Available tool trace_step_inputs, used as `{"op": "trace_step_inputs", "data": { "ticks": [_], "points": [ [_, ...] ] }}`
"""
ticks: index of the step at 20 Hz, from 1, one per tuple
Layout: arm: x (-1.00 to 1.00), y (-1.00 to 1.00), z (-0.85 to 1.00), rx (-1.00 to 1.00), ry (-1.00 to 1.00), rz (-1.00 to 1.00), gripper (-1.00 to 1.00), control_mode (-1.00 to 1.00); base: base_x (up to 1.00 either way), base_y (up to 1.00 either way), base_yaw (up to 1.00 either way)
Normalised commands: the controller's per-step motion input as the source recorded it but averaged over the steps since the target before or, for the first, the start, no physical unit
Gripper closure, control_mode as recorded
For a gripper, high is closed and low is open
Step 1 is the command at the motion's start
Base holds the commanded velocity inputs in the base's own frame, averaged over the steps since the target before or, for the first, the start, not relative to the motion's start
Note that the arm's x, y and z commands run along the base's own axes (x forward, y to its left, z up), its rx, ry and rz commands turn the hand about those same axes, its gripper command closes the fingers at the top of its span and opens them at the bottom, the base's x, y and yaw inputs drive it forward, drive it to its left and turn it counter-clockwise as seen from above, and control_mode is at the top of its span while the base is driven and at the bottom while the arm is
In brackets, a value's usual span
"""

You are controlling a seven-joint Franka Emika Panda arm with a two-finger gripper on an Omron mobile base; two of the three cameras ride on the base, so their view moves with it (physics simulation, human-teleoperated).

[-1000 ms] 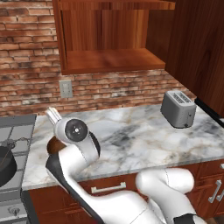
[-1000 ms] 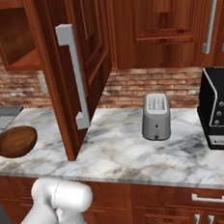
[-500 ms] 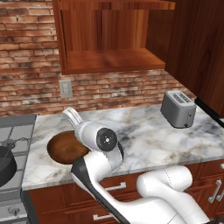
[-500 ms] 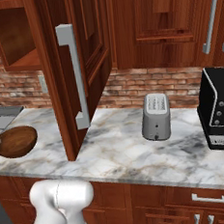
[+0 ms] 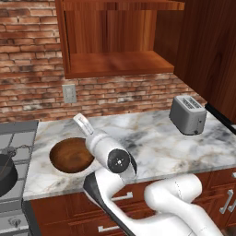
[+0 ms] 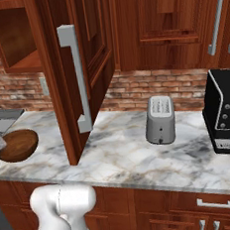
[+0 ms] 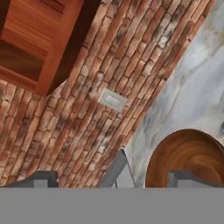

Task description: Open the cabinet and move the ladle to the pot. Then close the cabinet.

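Note:
The cabinet (image 5: pixel 120 64) on the wall stands open, and its shelf shows bare wood. Its door (image 6: pixel 90 64) with the long silver bar handle (image 6: pixel 74 81) swings out over the counter. At the left edge, on the stove, sits the dark pot (image 5: pixel 3 173). The ladle is out of view. My gripper (image 7: pixel 111 179) is open, nothing between its fingertips (image 7: pixel 41 179). It looks at the brick wall, with the cabinet's lower corner (image 7: pixel 35 48) above and the wooden bowl (image 7: pixel 188 157) close by.
A brown wooden bowl (image 5: pixel 69 154) lies on the marble counter (image 5: pixel 156 143) beside the stove (image 5: pixel 18 133). A silver toaster (image 5: pixel 188 115) stands at the right, and a black appliance (image 6: pixel 226 116) beyond it. A wall outlet (image 5: pixel 70 93) sits above the bowl.
My arm's elbow has swung to the right and lower, uncovering the wooden bowl. The gripper has stayed open.

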Motion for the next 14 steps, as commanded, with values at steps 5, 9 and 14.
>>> {"op": "trace_step_inputs", "data": {
  "ticks": [5,9,14],
  "points": [
    [-0.17,-0.15,0.33,0.0,-0.13,-0.19,-1.0,-1.0,0.0,0.0,0.0],
    [-0.23,-0.11,0.53,0.0,-0.08,-0.18,-1.0,-1.0,0.0,0.0,0.0],
    [-0.15,-0.06,0.5,0.02,-0.04,-0.05,-1.0,-1.0,0.0,0.0,0.0]
  ]
}}
